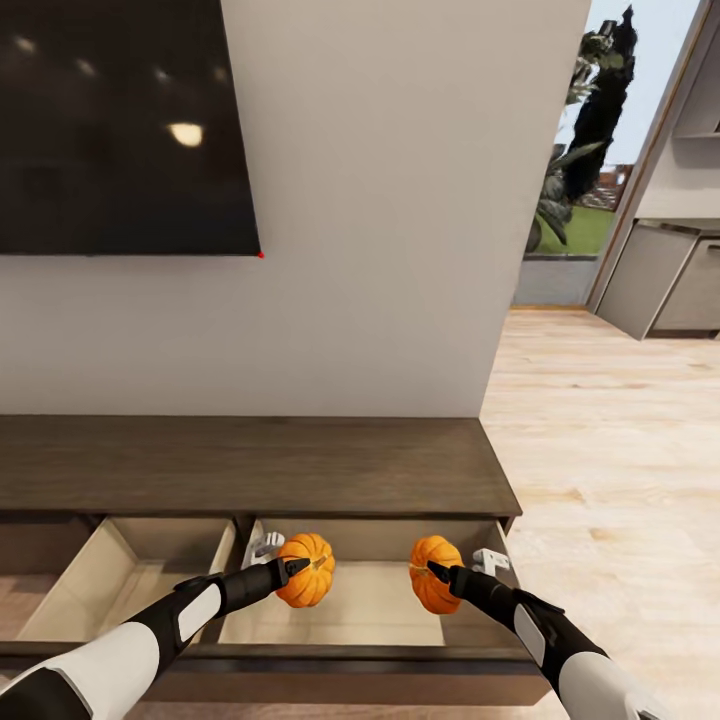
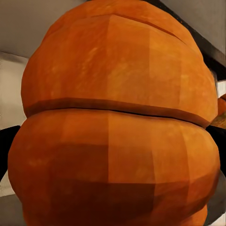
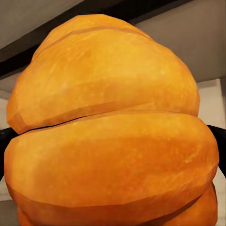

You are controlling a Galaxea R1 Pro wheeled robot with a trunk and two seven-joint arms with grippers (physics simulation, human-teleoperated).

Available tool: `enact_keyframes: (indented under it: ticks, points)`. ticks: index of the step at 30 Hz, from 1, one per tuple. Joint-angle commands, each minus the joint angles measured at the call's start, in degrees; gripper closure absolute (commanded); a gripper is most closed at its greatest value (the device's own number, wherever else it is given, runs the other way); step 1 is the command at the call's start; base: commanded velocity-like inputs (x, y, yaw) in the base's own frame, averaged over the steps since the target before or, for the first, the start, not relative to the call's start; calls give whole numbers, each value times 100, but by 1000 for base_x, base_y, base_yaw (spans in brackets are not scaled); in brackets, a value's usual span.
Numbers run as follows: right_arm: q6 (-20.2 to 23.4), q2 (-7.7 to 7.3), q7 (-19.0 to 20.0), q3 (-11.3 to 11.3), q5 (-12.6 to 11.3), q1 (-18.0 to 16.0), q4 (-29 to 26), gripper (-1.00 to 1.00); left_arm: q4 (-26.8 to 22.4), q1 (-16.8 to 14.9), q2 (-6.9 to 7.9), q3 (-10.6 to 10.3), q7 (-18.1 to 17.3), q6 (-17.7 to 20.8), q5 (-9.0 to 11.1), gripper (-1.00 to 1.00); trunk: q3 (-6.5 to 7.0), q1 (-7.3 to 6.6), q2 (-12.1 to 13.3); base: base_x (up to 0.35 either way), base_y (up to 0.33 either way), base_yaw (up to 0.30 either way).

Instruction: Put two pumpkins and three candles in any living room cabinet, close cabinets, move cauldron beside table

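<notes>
Both arms are reaching over the open right drawer (image 1: 360,600) of the cabinet (image 1: 250,465), each carrying a pumpkin. The left gripper (image 1: 296,570) is clamping the left pumpkin (image 1: 308,570) and the right gripper (image 1: 436,572) is clamping the right pumpkin (image 1: 432,574), both hanging above the pale drawer floor, near each other but apart. Up close, each pumpkin (image 2: 113,122) (image 3: 110,127) is sitting between dark fingers (image 2: 7,146) (image 3: 5,141). The left drawer (image 1: 130,580) is sitting open too, with a TV (image 1: 120,120) on the wall above.
</notes>
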Motion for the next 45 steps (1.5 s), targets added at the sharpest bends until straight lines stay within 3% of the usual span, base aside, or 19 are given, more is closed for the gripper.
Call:
enact_keyframes:
  ticks: [1,17,30,45]
  points:
    - [4,0,3,-3,-12,-1,-1,100,0,0,0,6,0,2,6,100,-18,22,-42,0,0,0]
    - [-2,18,-4,-1,-9,-1,-9,100,-5,0,25,12,-6,16,6,100,-279,374,-683,0,0,-49]
    - [-11,18,-41,6,5,-1,-1,100,-7,0,52,42,-17,-20,18,100,-278,374,-683,185,-9,-4]
    - [-1,18,-41,6,8,-1,-1,100,-1,0,47,33,-15,-19,23,100,-314,418,-764,11,0,0]
